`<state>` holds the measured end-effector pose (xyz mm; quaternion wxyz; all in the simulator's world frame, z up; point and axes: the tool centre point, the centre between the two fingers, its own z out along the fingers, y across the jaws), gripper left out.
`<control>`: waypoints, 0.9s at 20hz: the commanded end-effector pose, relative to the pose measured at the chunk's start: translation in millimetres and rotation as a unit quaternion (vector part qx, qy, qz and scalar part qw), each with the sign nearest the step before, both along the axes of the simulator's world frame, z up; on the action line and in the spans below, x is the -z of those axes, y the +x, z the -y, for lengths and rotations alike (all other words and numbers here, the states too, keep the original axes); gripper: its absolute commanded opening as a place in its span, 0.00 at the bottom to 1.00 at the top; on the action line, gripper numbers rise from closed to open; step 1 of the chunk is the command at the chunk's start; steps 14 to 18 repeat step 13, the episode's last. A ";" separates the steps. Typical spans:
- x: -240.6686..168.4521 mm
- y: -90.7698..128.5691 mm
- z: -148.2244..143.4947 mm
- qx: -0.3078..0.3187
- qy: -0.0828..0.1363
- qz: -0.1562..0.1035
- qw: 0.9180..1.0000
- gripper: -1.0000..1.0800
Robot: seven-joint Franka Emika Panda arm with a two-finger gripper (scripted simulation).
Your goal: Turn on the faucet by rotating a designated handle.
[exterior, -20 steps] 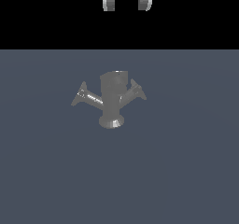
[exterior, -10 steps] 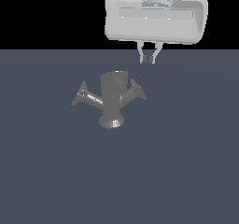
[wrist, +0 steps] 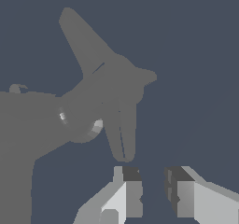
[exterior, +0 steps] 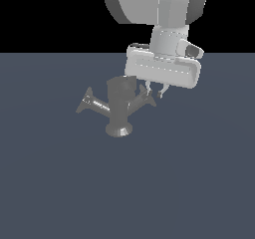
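surface: flat slate-blue floor [exterior: 199, 183], plain and unmarked; black band of background above it in the exterior view.
gripper: one gripper [exterior: 154, 92], hanging from a pale grey wrist block; its two short fingers [wrist: 132, 190] stand parted with a clear gap between them, nothing held in that gap.
gripper position: fingertips sit just beside the faucet's handle on the exterior view's right; touching or a hair apart cannot be told from the exterior view. in the wrist view the tips look slightly clear of the nearest handle tip.
arm: one franka arm [exterior: 154, 4], bulky light-grey links filling the upper part of the exterior view, not covering the top of the faucet body.
faucet: one grey metal faucet [exterior: 119, 108], upright on the floor a little toward the exterior view's left of centre; cylindrical body on a flared round base.
right handle: one flared arm [exterior: 141, 98] angling up toward the exterior view's right, next to the fingers.
left handle: one flared arm [exterior: 91, 102] reaching toward the exterior view's left, well apart from the gripper.
wrist view count: three flat blade-like arms branching from the handle's hub, one pointing toward the fingers [wrist: 122, 134], two angled away [wrist: 81, 41].
writing: no brand, label or text readable on the faucet, arm or floor.
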<state>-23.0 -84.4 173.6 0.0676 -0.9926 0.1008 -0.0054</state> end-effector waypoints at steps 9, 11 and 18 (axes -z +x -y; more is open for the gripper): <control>-19.0 66.9 -130.3 -0.285 -0.070 0.101 0.951 0.16; -24.5 87.0 -158.5 -0.331 -0.066 0.134 0.932 0.10; -26.5 95.5 -165.9 -0.372 -0.087 0.148 0.912 0.08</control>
